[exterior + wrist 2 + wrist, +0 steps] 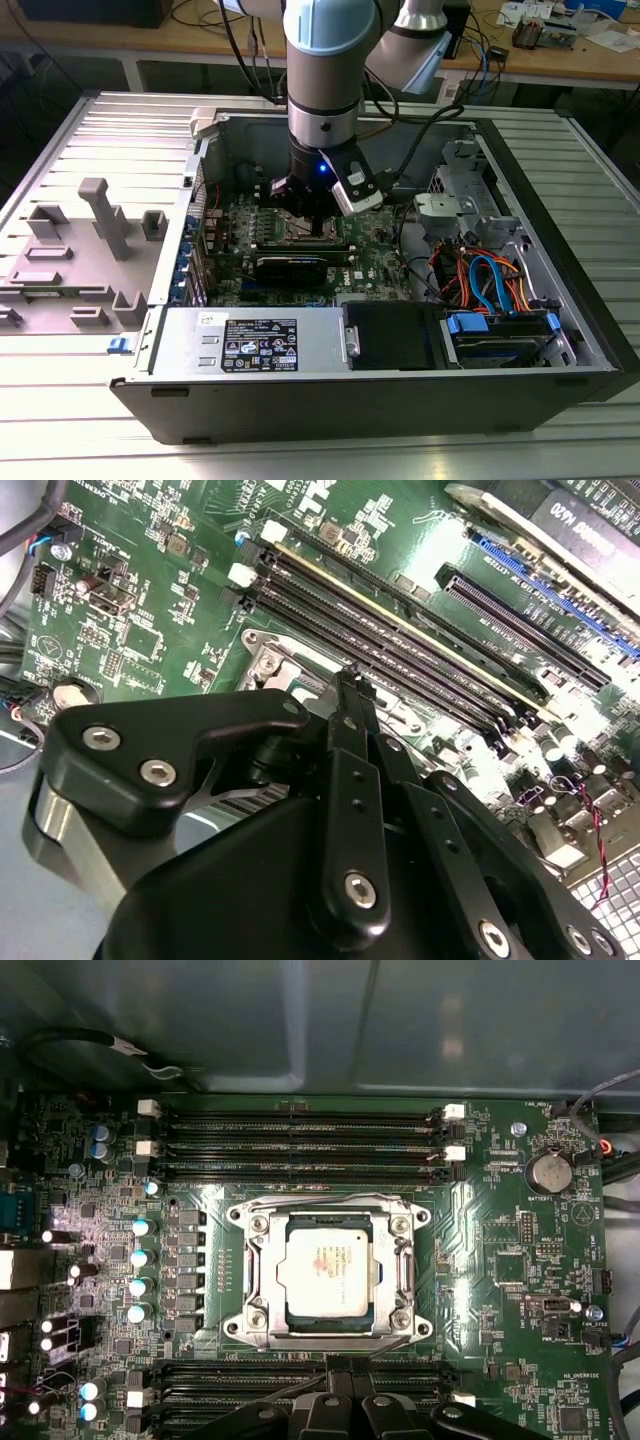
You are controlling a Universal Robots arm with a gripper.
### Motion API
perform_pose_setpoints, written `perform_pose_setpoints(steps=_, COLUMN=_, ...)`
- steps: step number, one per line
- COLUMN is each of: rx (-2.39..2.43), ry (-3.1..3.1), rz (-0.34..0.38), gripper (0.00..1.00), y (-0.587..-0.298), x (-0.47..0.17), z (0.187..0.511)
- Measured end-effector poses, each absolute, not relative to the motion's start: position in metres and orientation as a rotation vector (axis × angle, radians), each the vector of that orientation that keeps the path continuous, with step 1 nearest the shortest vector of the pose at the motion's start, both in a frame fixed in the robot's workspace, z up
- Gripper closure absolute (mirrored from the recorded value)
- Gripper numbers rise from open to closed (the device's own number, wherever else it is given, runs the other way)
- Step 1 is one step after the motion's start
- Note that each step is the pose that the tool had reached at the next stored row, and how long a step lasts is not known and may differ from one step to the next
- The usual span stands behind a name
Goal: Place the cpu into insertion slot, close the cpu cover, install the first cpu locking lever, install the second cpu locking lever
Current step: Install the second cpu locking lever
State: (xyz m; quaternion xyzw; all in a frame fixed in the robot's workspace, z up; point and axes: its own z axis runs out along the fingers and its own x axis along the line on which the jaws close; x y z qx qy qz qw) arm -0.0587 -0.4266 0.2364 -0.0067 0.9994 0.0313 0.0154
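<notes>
Showing silver-grey, cpu seemingly sits under cpu cover.

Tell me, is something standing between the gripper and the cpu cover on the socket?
Nothing visible does. In the first wrist view the gripper sits at the socket's edge, and the cpu cover lies flat around the cpu, with open board between them.

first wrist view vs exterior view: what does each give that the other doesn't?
First wrist view: the cpu seated in the insertion slot, the cpu cover down around it, and the coin battery.

Exterior view: the arm, the whole computer case, the drive cables and the grey fixture tray.

Both: the green board, the memory slots and the gripper over the socket.
</notes>
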Motion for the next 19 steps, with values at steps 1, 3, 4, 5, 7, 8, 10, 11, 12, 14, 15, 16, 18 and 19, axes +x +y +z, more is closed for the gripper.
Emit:
perform_pose_setpoints(steps=1, rx=-0.021, ry=3.109, rz=0.099, gripper=0.89, y=-0.4266, x=-0.0587, z=0.2364)
perform_pose_setpoints(steps=3, rx=-0.021, ry=3.109, rz=0.101, gripper=0.89, y=-0.4266, x=-0.0587, z=0.2364)
perform_pose_setpoints(steps=4, rx=-0.021, ry=3.109, rz=0.101, gripper=0.89, y=-0.4266, x=-0.0587, z=0.2364)
perform_pose_setpoints(steps=5, rx=-0.021, ry=3.109, rz=0.102, gripper=0.89, y=-0.4266, x=-0.0587, z=0.2364)
perform_pose_setpoints(steps=7, rx=-0.021, ry=3.109, rz=0.105, gripper=0.89, y=-0.4266, x=-0.0587, z=0.2364)
perform_pose_setpoints(steps=8, rx=-0.021, ry=3.109, rz=0.105, gripper=0.89, y=-0.4266, x=-0.0587, z=0.2364)
perform_pose_setpoints(steps=10, rx=-0.021, ry=3.109, rz=0.108, gripper=0.89, y=-0.4266, x=-0.0587, z=0.2364)
perform_pose_setpoints(steps=11, rx=-0.021, ry=3.109, rz=0.109, gripper=0.89, y=-0.4266, x=-0.0587, z=0.2364)
perform_pose_setpoints(steps=12, rx=-0.021, ry=3.109, rz=0.110, gripper=0.89, y=-0.4266, x=-0.0587, z=0.2364)
perform_pose_setpoints(steps=14, rx=-0.021, ry=3.109, rz=0.113, gripper=0.89, y=-0.4266, x=-0.0587, z=0.2364)
perform_pose_setpoints(steps=15, rx=-0.021, ry=3.109, rz=0.114, gripper=0.89, y=-0.4266, x=-0.0587, z=0.2364)
perform_pose_setpoints(steps=16, rx=-0.021, ry=3.109, rz=0.115, gripper=0.89, y=-0.4266, x=-0.0587, z=0.2364)
perform_pose_setpoints(steps=18, rx=-0.021, ry=3.108, rz=0.118, gripper=0.89, y=-0.4266, x=-0.0587, z=0.2364)
perform_pose_setpoints(steps=19, rx=-0.021, ry=3.108, rz=0.120, gripper=0.89, y=-0.4266, x=-0.0587, z=0.2364)
